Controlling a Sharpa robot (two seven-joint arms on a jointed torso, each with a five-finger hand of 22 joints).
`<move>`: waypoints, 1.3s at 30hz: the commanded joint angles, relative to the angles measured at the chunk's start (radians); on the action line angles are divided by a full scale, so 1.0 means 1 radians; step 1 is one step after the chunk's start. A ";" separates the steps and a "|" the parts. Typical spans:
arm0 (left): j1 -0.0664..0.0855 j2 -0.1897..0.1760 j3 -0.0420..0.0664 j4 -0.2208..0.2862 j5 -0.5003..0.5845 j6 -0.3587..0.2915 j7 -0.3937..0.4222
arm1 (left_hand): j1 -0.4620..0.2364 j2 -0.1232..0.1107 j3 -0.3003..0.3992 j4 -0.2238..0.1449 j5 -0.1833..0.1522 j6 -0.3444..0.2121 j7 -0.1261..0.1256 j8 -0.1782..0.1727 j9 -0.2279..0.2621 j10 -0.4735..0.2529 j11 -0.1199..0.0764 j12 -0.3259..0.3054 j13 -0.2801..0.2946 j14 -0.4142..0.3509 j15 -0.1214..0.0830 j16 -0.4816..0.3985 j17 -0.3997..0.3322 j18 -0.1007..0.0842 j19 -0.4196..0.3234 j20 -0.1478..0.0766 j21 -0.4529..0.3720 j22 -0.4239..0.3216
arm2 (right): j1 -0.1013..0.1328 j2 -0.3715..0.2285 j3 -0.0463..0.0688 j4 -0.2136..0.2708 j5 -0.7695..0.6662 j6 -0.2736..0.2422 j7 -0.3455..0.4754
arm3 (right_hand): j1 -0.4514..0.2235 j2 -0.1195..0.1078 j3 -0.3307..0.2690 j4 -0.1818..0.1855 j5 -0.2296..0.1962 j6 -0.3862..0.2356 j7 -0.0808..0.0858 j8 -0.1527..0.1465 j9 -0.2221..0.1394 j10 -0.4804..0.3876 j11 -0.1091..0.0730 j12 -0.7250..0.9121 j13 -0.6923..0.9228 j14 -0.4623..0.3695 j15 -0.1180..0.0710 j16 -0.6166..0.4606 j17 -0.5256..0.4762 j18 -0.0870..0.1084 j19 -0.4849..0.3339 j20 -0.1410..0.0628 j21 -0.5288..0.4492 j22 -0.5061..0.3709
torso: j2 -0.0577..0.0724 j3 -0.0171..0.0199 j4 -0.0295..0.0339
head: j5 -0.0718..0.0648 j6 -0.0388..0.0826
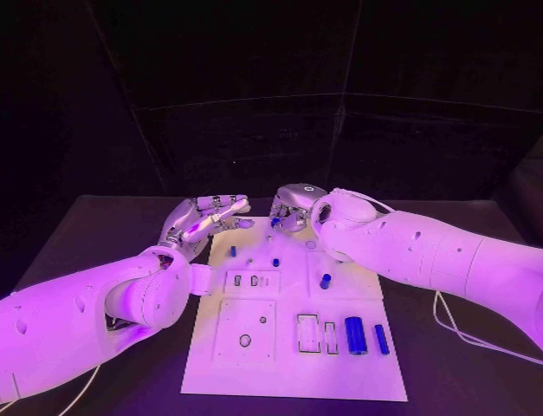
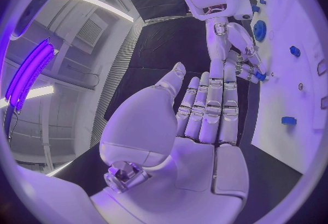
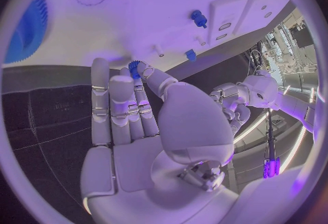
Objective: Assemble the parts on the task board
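Seemingly a small blue part [image 3: 134,67] is pinched by the right hand [image 3: 147,120] at the task board [image 1: 346,373]'s far edge, for seating; the left hand [image 1: 203,223] is held open beside it.

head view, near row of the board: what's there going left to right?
Square plate with an oval hole → empty rectangular slot → narrow slot → thick blue cylinder → thin blue rod, all on the white board.
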 commanded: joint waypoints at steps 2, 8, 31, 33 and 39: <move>0.002 0.001 0.001 -0.001 -0.007 0.013 0.004 | -0.008 0.001 0.004 0.004 0.004 -0.003 0.006 -0.004 -0.001 -0.006 -0.002 -0.005 0.000 0.005 0.000 -0.003 0.001 0.006 0.009 0.000 -0.005 -0.002 | 0.002 0.008 0.001 -0.009 -0.009 0.021 -0.014 | -0.001 -0.014 0.009 0.002 -0.007 -0.002 0.008 0.000 0.001 -0.008 0.004 -0.007 0.000 0.005 0.002 0.003 0.000 0.013 -0.008 -0.001 0.006 0.002 | 0.001 -0.0002 -0.0007 | 0.000 -0.001; 0.002 0.001 0.001 -0.001 -0.007 0.013 0.003 | -0.008 0.001 0.004 0.004 0.004 -0.003 0.006 -0.004 -0.001 -0.006 -0.002 -0.005 0.000 0.005 0.000 -0.003 0.001 0.006 0.009 0.000 -0.005 -0.002 | 0.002 0.014 0.001 -0.015 -0.009 0.048 -0.020 | -0.010 -0.034 0.017 0.016 -0.012 -0.026 0.016 -0.003 -0.001 -0.038 0.014 -0.021 -0.002 -0.002 0.009 0.007 -0.005 0.012 -0.015 0.005 0.012 0.005 | 0.001 0.0000 -0.0008 | 0.004 -0.002; 0.003 -0.020 0.001 -0.007 -0.006 0.031 0.009 | -0.009 0.007 0.007 0.003 0.004 0.000 0.003 -0.005 0.000 -0.004 -0.003 -0.007 0.001 0.004 0.000 -0.008 0.003 0.006 0.010 0.001 -0.007 -0.003 | 0.020 -0.260 0.000 0.246 0.137 -0.092 -0.002 | 0.034 -0.077 -0.186 0.130 0.022 -0.137 0.022 0.031 0.012 -0.016 0.005 0.177 0.048 0.011 0.009 0.133 0.099 0.011 0.006 0.015 0.048 0.032 | -0.001 0.0070 -0.0166 | 0.004 0.005; 0.003 -0.020 0.001 -0.009 -0.006 0.033 0.009 | -0.009 0.007 0.008 0.003 0.004 0.000 0.003 -0.005 0.000 -0.004 -0.003 -0.007 0.001 0.004 0.000 -0.008 0.003 0.006 0.010 0.001 -0.007 -0.004 | 0.022 -0.302 0.000 0.284 0.175 -0.081 -0.009 | 0.035 -0.085 -0.194 0.134 0.044 -0.131 0.009 0.031 0.010 0.050 -0.012 0.223 0.071 0.021 -0.005 0.171 0.148 0.003 0.033 0.004 0.078 0.078 | -0.001 0.0094 -0.0186 | 0.004 0.005; 0.003 -0.020 0.001 -0.011 -0.006 0.035 0.008 | -0.009 0.008 0.009 0.003 0.004 0.001 0.002 -0.005 0.000 -0.003 -0.004 -0.006 0.001 0.004 0.000 -0.009 0.003 0.006 0.010 0.001 -0.008 -0.004 | 0.023 -0.383 -0.001 0.341 0.222 -0.020 -0.065 | 0.025 -0.120 -0.269 0.177 0.092 -0.136 -0.015 0.029 0.004 0.112 -0.038 0.443 0.237 0.056 -0.028 0.351 0.395 -0.022 0.106 -0.024 0.170 0.215 | -0.001 0.0094 -0.0182 | -0.007 0.004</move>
